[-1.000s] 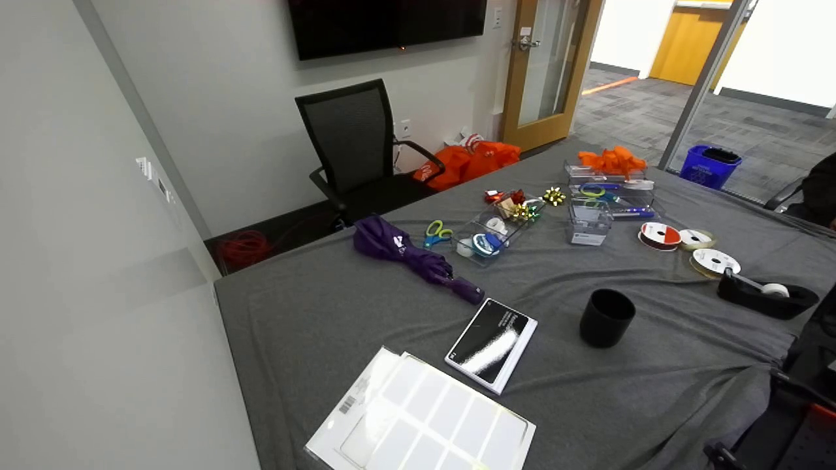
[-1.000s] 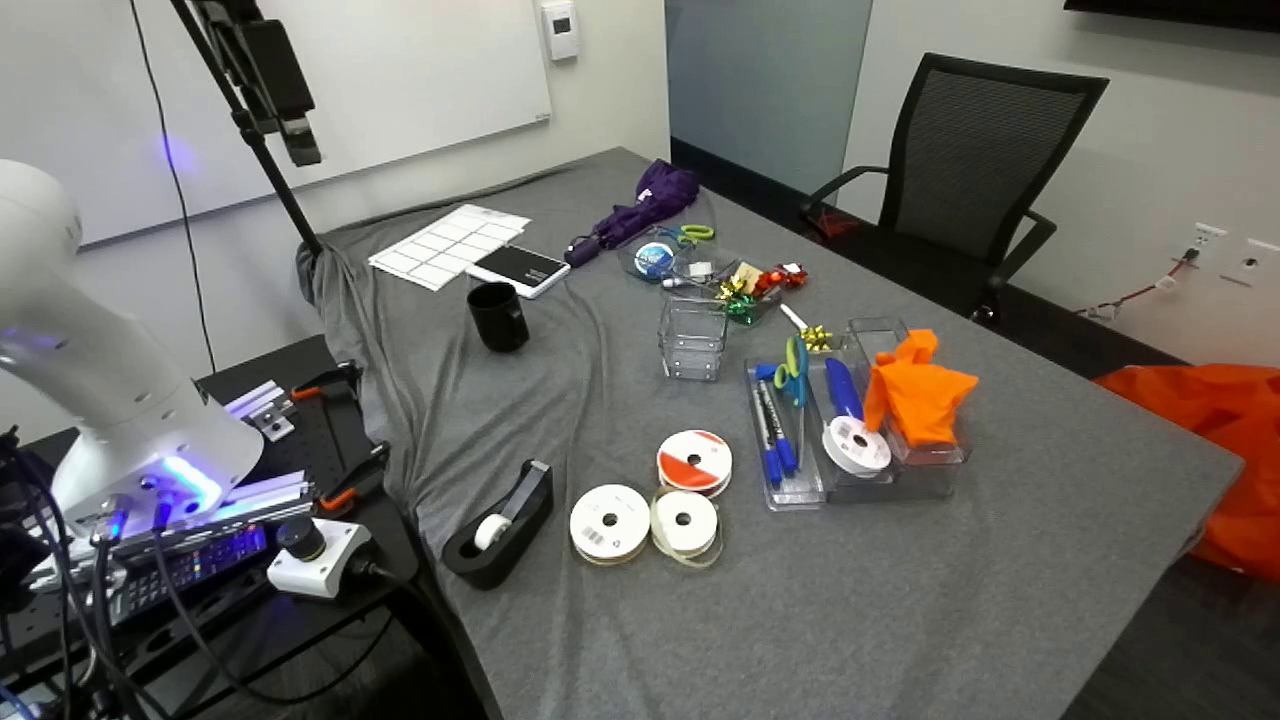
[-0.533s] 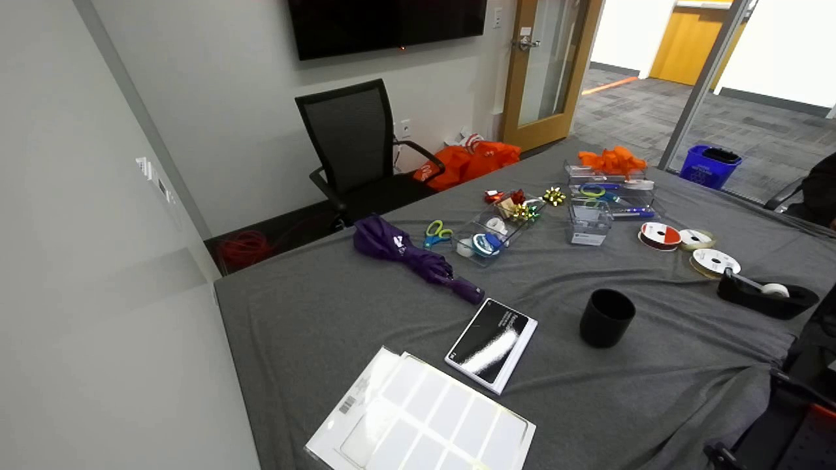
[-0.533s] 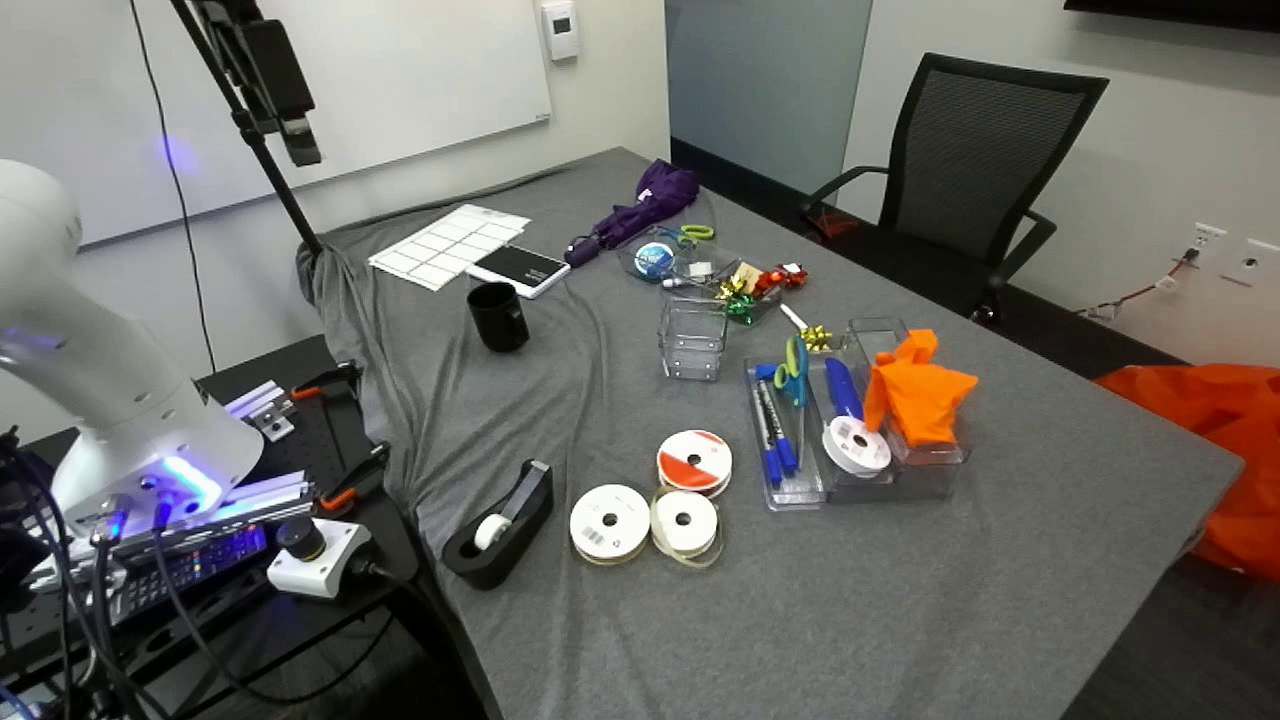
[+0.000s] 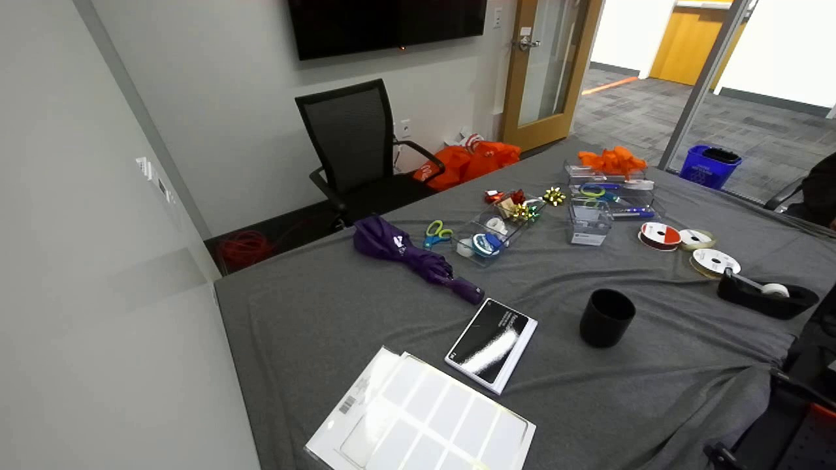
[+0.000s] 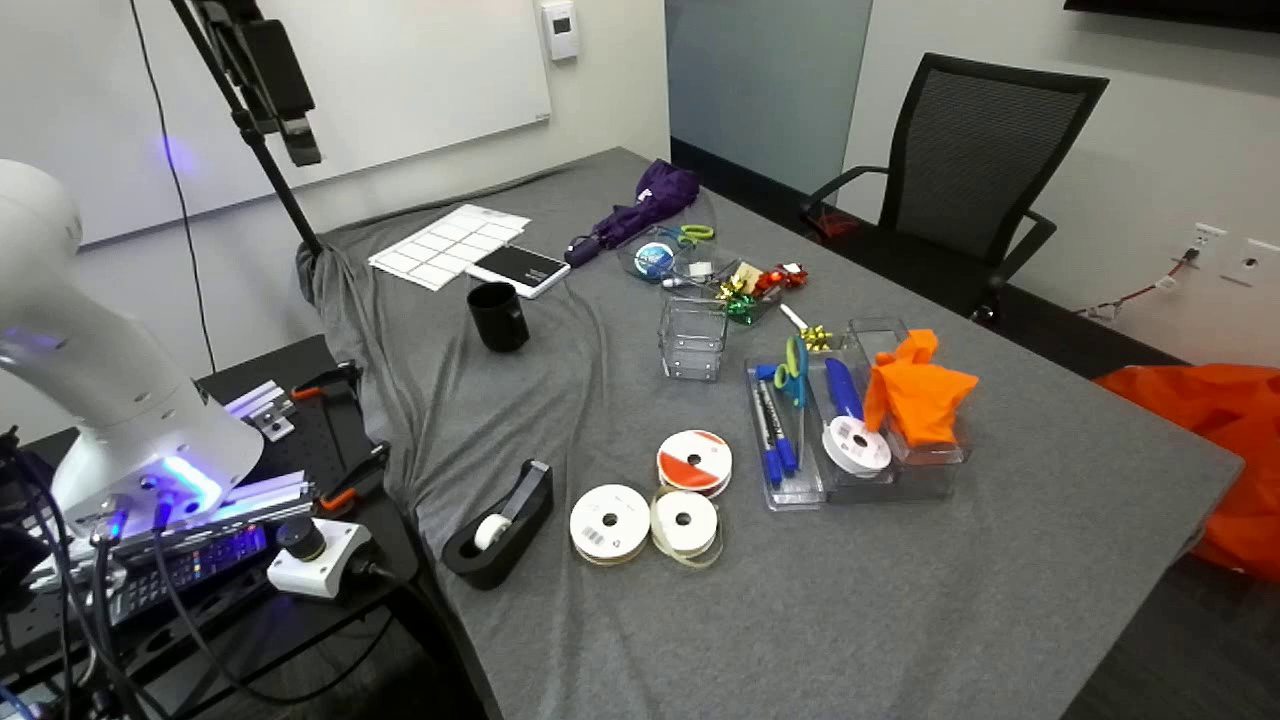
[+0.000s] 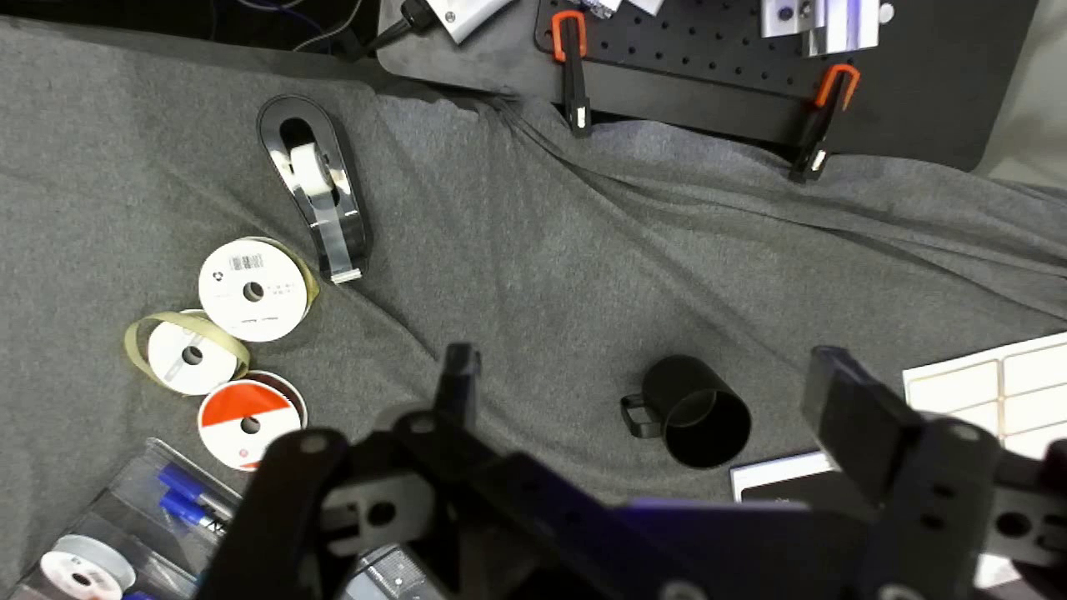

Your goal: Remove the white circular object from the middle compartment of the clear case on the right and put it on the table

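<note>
The white circular object (image 6: 857, 446) is a white spool. It rests tilted in the middle compartment of the clear case (image 6: 905, 490), beside a blue item. In the wrist view the spool (image 7: 87, 568) shows at the lower left, in the partly cut-off clear case (image 7: 125, 521). In an exterior view the clear case (image 5: 569, 171) stands at the far end of the table. The table (image 6: 1040, 590) is covered in dark grey cloth. My gripper (image 7: 647, 360) is open and empty, high above the table, well away from the case. It is at the upper left of the second exterior view.
An orange cloth (image 6: 915, 395), scissors (image 6: 795, 370) and blue markers (image 6: 778, 430) are in the case. White ribbon spools (image 6: 610, 523) and a black tape dispenser (image 6: 500, 530) lie nearby. A black mug (image 7: 679, 392) stands below my gripper. Small clear bins (image 6: 692, 345) stand beside the case.
</note>
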